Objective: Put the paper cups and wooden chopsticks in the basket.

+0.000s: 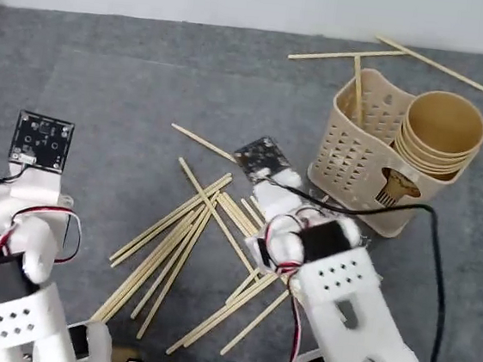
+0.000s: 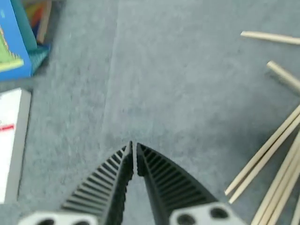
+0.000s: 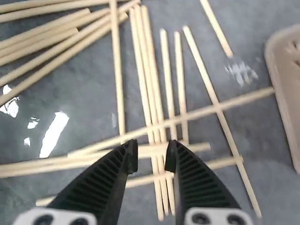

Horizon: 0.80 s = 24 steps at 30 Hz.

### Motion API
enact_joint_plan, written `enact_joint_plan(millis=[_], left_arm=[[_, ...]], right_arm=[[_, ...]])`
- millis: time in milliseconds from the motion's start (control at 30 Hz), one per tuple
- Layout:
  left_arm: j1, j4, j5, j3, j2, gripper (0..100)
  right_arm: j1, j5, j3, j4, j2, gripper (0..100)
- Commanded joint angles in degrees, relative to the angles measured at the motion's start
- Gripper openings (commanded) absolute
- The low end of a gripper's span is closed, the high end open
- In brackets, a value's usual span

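Note:
A beige slotted basket [image 1: 348, 153] stands at the back right and holds a stack of paper cups [image 1: 441, 129] and one upright chopstick [image 1: 356, 89]. Many wooden chopsticks [image 1: 179, 244] lie scattered on the grey mat in the middle, and two more [image 1: 350, 54] lie behind the basket. My right gripper [image 3: 151, 149] hangs open low over crossed chopsticks [image 3: 154, 93], its fingers a little apart and holding nothing; the basket's wall [image 3: 286, 89] is close by. At the front left, my left gripper [image 2: 134, 149] is shut and empty over bare mat, with chopsticks [image 2: 267, 154] off to one side.
A blue box [image 2: 14, 42] and a white box [image 2: 11, 140] lie on the mat near the left arm. A black cable [image 1: 434, 279] runs along the right arm [image 1: 343, 287] beside the basket. Open mat stretches across the back left.

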Motion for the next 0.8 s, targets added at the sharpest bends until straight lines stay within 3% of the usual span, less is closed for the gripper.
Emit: enact_joint_plan(millis=[0, 300, 633, 767], left_arm=[[-1.8, -4.0, -2.0, 3.2, -1.1, 2], [-5.9, -13.8, -2.9, 16.8, -1.2, 2], [-6.0, -18.5, -2.8, 25.5, -1.2, 2], [-5.8, -18.5, -2.5, 27.9, -1.2, 2]], right_arm=[[-2.9, -0.4, -3.5, -5.1, 3.2, 10.8], [-7.2, -0.4, -8.4, -11.8, 15.3, 10.9], [-7.0, -0.2, -20.4, -11.7, 32.6, 11.1], [-6.8, -0.3, -21.9, -11.7, 36.8, 16.3]])
